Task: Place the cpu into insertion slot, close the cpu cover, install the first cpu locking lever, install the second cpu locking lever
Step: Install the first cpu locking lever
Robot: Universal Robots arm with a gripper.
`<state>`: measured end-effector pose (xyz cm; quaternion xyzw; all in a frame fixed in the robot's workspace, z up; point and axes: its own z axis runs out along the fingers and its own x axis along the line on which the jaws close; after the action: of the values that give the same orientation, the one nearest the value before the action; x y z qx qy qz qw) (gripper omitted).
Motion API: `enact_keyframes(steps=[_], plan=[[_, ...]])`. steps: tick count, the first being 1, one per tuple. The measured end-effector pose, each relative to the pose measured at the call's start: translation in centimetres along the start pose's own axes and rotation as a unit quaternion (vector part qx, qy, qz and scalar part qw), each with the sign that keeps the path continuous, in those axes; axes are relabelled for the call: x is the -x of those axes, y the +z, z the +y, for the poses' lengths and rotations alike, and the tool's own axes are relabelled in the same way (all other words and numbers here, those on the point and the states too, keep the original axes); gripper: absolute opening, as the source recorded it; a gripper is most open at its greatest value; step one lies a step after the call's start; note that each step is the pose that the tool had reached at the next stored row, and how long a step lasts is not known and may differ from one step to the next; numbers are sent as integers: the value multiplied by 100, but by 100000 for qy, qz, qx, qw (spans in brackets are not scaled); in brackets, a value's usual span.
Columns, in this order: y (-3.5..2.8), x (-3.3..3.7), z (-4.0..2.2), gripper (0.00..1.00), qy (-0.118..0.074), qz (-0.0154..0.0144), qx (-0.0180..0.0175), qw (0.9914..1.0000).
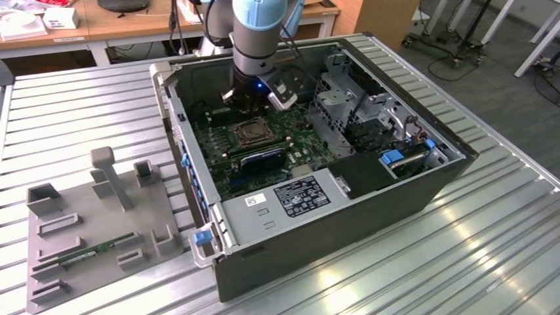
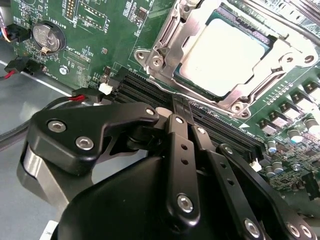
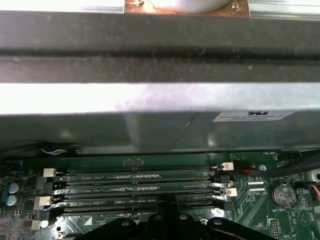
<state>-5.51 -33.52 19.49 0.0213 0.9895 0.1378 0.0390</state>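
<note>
The pincer (image 1: 248, 109) hangs inside the open computer case (image 1: 368, 210), its two fingers (image 2: 177, 145) drawn together with nothing between them; in the exterior view the socket (image 1: 250, 134) sits just beside it, at about six o'clock; in the second wrist view the chip (image 2: 225, 52) lies flat in that socket, with the cover (image 2: 167, 42) folded down around it; the pincer's tip stands by the black memory slots (image 3: 135, 182) that run alongside the socket, apart from the chip.
</note>
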Motion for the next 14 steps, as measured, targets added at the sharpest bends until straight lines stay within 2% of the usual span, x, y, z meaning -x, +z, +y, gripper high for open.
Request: enact_keyframes(steps=[14], plan=[[59,15,-17,11,21,14,-36,100000]])
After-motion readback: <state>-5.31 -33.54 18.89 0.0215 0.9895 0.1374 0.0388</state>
